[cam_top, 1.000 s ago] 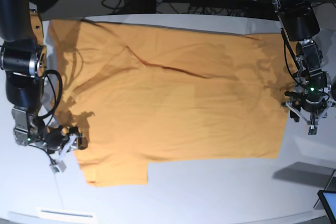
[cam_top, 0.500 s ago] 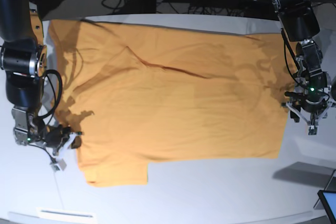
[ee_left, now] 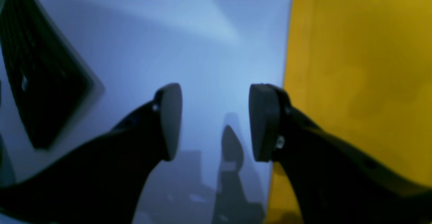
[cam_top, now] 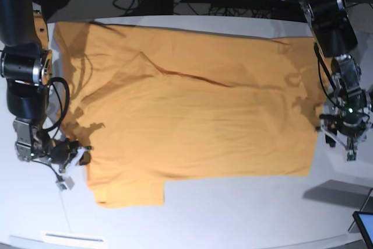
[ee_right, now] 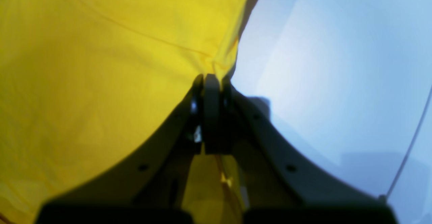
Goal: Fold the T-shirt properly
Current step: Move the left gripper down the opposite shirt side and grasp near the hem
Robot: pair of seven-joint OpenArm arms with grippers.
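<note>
Across the white desk [cam_top: 245, 214] the T-shirt [cam_top: 192, 109] lies spread nearly flat in the base view, filling the middle from nine o'clock to three o'clock, with a long crease running through its upper half and one sleeve [cam_top: 125, 190] sticking out toward seven o'clock; at about eight o'clock the right pincer [cam_top: 81, 157] is clamped fully together on the shirt's edge, and its wrist view shows a thin pinch of yellow cloth gathered between the closed tips; at about three o'clock the left pincer [cam_top: 348, 144] hangs with its tips wide apart and nothing between them, over bare desk just beside the shirt's hem [ee_left: 287, 82], one tip close against that edge; the fold looks barely begun, since no layer is turned over yet; the risk, as I judge it, is lopsided handling: with only one side gripped, a lift would drag the cloth askew and deepen the crease; the thin pinch might also slip free; the left pincer, closing where it stands, could miss the hem altogether.
</note>
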